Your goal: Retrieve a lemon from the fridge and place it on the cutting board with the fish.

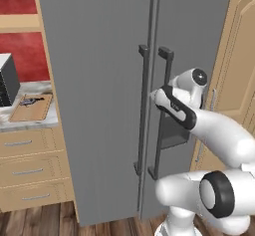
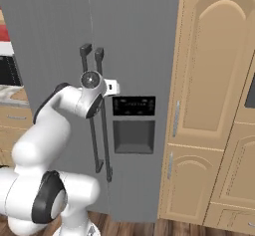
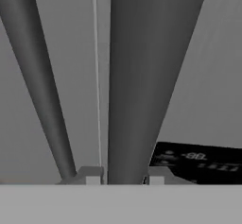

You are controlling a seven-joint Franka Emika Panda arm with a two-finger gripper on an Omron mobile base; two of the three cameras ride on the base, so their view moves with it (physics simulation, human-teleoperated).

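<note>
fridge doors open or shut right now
Left shut, right just ajar. The right fridge door stands slightly proud of the left, with a thin seam between the two dark bar handles; no shelves or bins show.

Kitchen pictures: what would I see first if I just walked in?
First the tall grey fridge, right door just ajar, filling the middle of the room. The white robot arm reaches up to its two dark handles, and its gripper straddles the right-hand bar in the hand view. Off to the left, on the counter, a wooden cutting board holds a small dark fish.
</note>
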